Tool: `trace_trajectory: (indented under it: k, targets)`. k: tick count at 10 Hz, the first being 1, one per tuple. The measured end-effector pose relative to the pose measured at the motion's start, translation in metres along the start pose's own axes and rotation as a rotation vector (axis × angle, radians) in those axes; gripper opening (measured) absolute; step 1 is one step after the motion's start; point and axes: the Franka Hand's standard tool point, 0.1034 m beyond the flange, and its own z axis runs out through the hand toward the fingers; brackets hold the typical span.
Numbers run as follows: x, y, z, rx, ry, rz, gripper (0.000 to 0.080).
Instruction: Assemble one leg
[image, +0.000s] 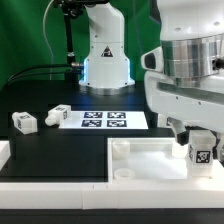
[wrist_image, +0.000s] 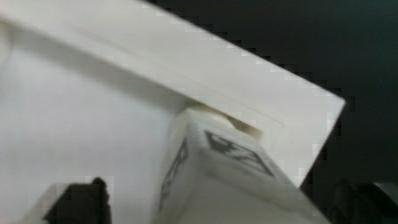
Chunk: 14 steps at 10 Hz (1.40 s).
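My gripper (image: 199, 140) is at the exterior view's right, open around a leg (image: 200, 151), a small white block with a black-and-white tag. The leg stands at the right corner of the large white panel (image: 150, 158). In the wrist view the leg (wrist_image: 222, 170) points at the panel's corner (wrist_image: 125, 110), where a small raised socket edge shows. Dark fingertips (wrist_image: 80, 200) flank the leg. Whether the leg's end touches the panel is hidden. Two more legs (image: 25, 122) (image: 56, 115) lie on the black table at the left.
The marker board (image: 100, 120) lies flat mid-table behind the panel. The arm's white base (image: 105, 60) stands at the back with cables beside it. A white part's edge (image: 4, 152) shows at the far left.
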Motion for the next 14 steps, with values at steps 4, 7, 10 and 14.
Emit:
trace_trajectory:
  k: [4, 7, 10, 14]
  targets:
    - [0.0024, 0.0015, -0.0005, -0.010, 0.009, -0.265, 0.0649]
    - [0.0055, -0.0041, -0.0021, -0.027, 0.075, -0.586, 0.0649]
    - [0.0058, -0.0040, -0.0019, -0.022, 0.076, -0.461, 0.0285]
    - [0.0048, -0.0022, -0.0023, -0.054, 0.029, 0.010, 0.0285]
